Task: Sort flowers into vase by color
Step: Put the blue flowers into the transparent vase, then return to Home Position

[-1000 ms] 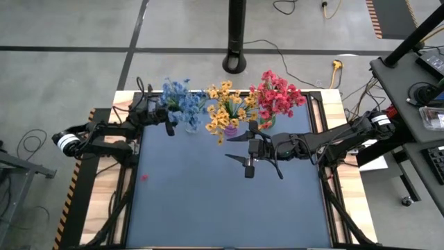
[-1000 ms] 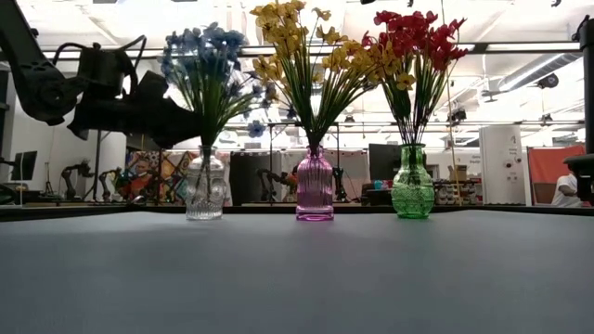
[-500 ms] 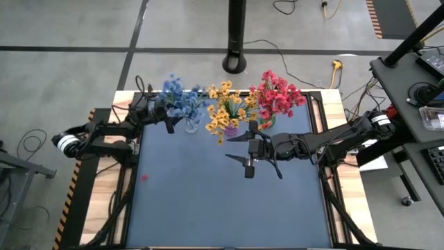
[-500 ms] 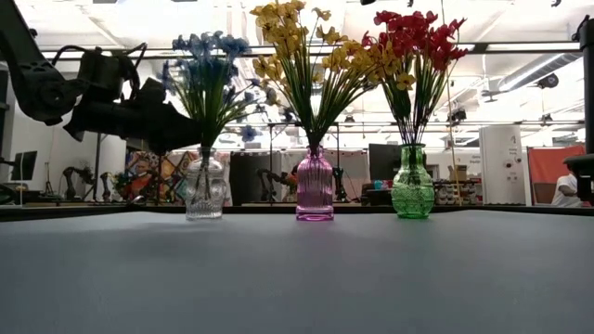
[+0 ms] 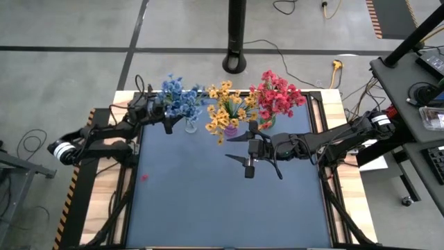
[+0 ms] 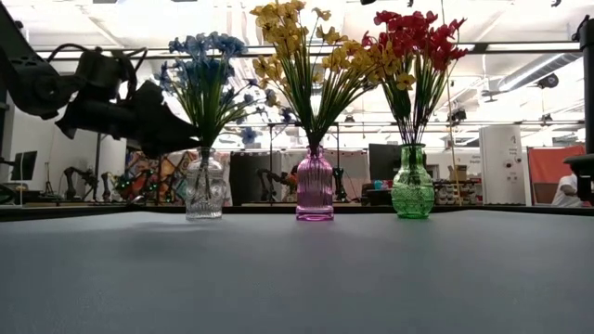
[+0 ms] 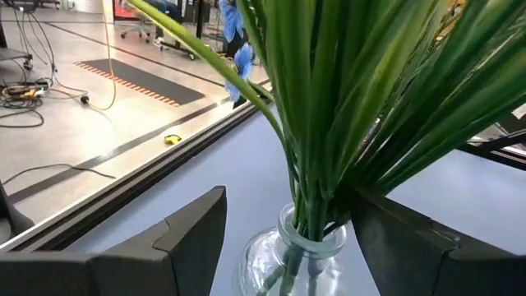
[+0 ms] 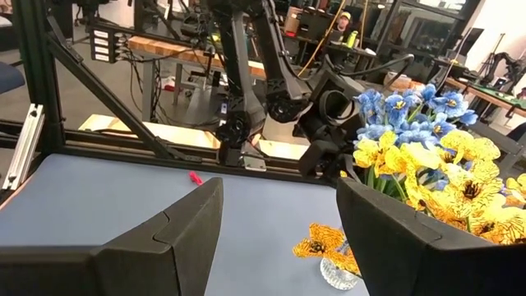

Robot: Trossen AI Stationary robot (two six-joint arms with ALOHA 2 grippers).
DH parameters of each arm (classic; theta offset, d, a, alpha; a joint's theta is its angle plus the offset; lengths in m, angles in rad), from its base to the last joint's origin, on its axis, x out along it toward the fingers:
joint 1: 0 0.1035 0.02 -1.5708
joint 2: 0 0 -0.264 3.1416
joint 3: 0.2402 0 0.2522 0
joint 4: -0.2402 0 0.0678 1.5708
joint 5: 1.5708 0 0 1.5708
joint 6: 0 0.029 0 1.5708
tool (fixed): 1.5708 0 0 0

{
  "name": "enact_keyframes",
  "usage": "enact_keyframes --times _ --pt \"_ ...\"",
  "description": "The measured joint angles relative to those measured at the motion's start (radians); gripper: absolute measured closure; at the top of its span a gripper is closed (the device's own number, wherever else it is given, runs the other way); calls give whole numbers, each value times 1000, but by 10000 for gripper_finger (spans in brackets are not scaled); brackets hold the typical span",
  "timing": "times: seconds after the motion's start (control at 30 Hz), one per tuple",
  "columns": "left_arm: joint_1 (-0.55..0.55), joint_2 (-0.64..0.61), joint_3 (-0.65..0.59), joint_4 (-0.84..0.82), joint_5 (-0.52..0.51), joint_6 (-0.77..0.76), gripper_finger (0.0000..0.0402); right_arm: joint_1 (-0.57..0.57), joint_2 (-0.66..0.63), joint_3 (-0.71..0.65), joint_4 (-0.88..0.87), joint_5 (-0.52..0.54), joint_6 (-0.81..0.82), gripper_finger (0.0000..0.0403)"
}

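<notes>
Flowers in 3 vases on blue tabletop, lab bkgd.

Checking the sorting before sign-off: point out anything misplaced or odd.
A small red bit lies loose on the table, apart from the vases. A few yellow flowers sit among the red flowers in the green vase.

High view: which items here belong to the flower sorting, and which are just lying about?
Part of the job:
- blue flowers in clear vase
- yellow flowers in purple vase
- red flowers in green vase

Lying about:
- small red scrap on the mat
</notes>
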Motion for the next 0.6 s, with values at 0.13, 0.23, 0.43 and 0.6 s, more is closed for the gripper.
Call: enact_keyframes --times 0.13,0.23,0.43,0.6 --pt "0 -41 0 -44 0 -1 161 0 0 0 0 0 1 172" --pt "0 -74 0 -60 0 -17 161 0 0 0 0 0 4 172" --pt "1 -145 31 -237 0 -32 161 0 0 0 -1 0 5 172" --pt "1 -201 72 -430 0 -11 161 0 0 0 -1 0 5 172"
